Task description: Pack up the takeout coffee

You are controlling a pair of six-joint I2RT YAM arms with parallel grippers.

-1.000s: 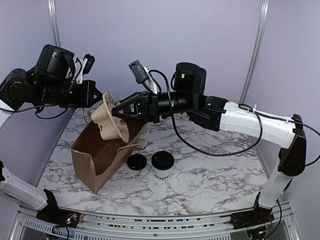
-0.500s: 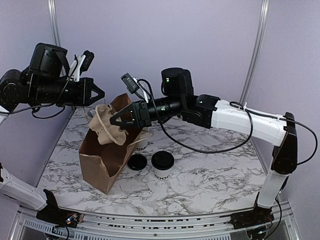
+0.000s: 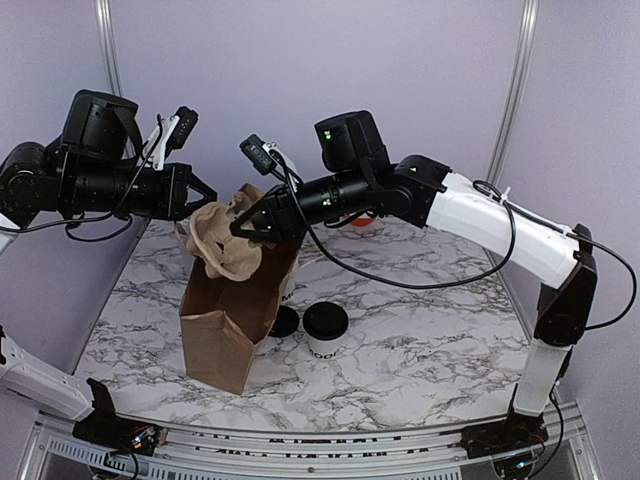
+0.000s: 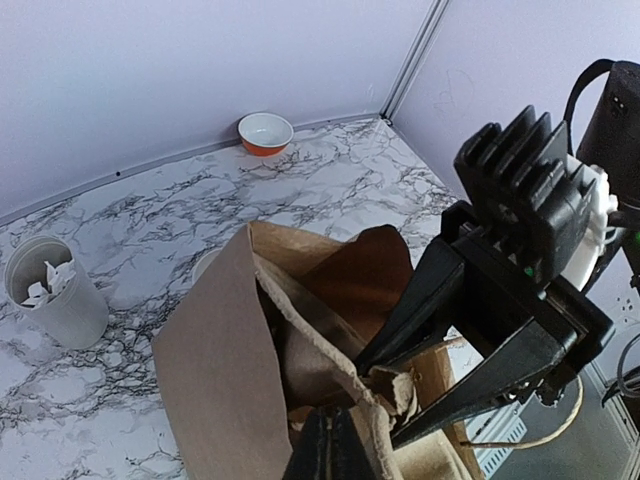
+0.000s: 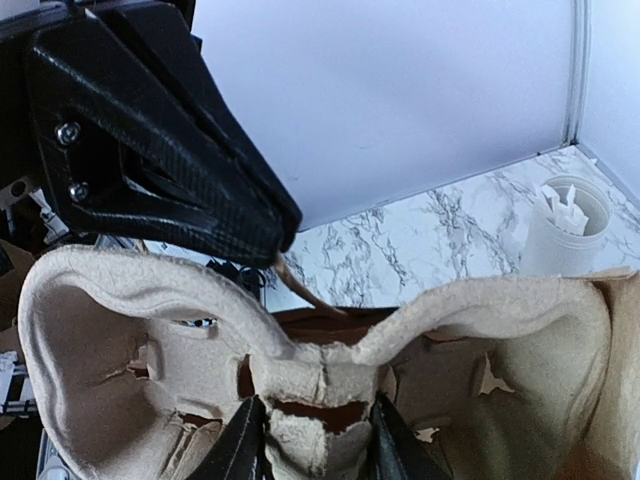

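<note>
A: Found what nearest on the counter [image 3: 420, 365]?

B: Found the takeout coffee [image 3: 325, 331] there, a white cup with black lettering, upright, black lid on, outside and just right of the brown paper bag [image 3: 232, 320]. Spotted a loose black lid [image 3: 286, 320] between the two, partly hidden by the bag.

A: And noted the bag how?

B: Noted it standing upright on the marble, mouth open at the top. Saw a pulp cup carrier [image 3: 222, 243] at that mouth, tilted, half above the rim.

A: Checked the claws?

B: Checked both. Saw the right claw [image 5: 318, 435] clamped on the carrier's middle ridge, a finger on each side. Saw the left claw [image 3: 205, 190] pinched together, reaching in from the left at the bag's top edge; read it as gripping the bag's thin cord handle from the right wrist view.

A: Made out anything farther back?

B: Made out a white canister [image 4: 55, 300] of sticks behind the bag, and farthest, by the back wall, a small orange-and-white bowl [image 4: 265, 131]. Saw the bowl well apart from everything else.
</note>
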